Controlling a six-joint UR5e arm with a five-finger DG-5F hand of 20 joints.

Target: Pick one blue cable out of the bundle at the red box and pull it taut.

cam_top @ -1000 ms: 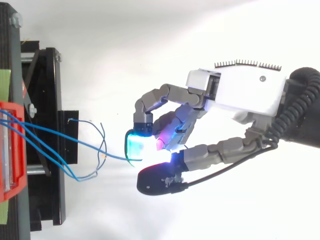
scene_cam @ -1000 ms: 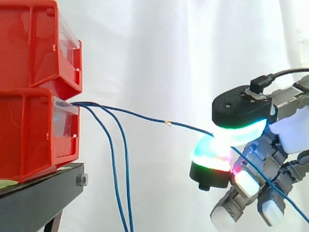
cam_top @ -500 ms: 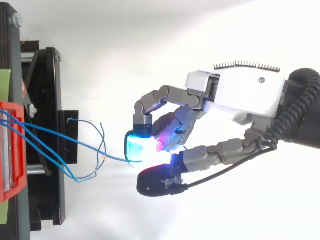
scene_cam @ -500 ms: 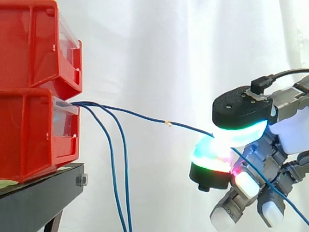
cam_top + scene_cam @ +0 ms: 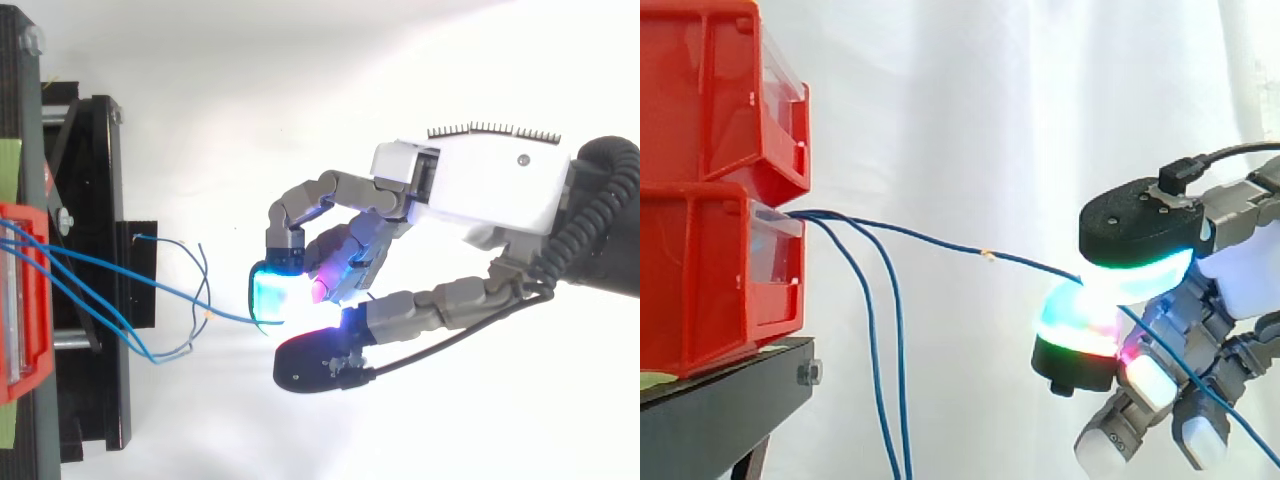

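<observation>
Three thin blue cables come out of the lower red box (image 5: 710,280) at the left. One blue cable (image 5: 940,243) runs rightward, almost straight with a slight sag, to my hand (image 5: 1140,300), which is shut on it between a glowing thumb pad and a cyan fingertip (image 5: 272,295). Past the pinch the cable trails down to the lower right. The other two cables (image 5: 885,380) hang down loosely from the box. From above, the held cable (image 5: 150,283) crosses from the box (image 5: 20,300) to my hand (image 5: 470,190).
A second red box (image 5: 720,90) is stacked on the lower one, both on a black stand (image 5: 720,410). The white curtain (image 5: 980,120) is behind everything. Loose cable ends (image 5: 185,260) curl between the stand and my hand.
</observation>
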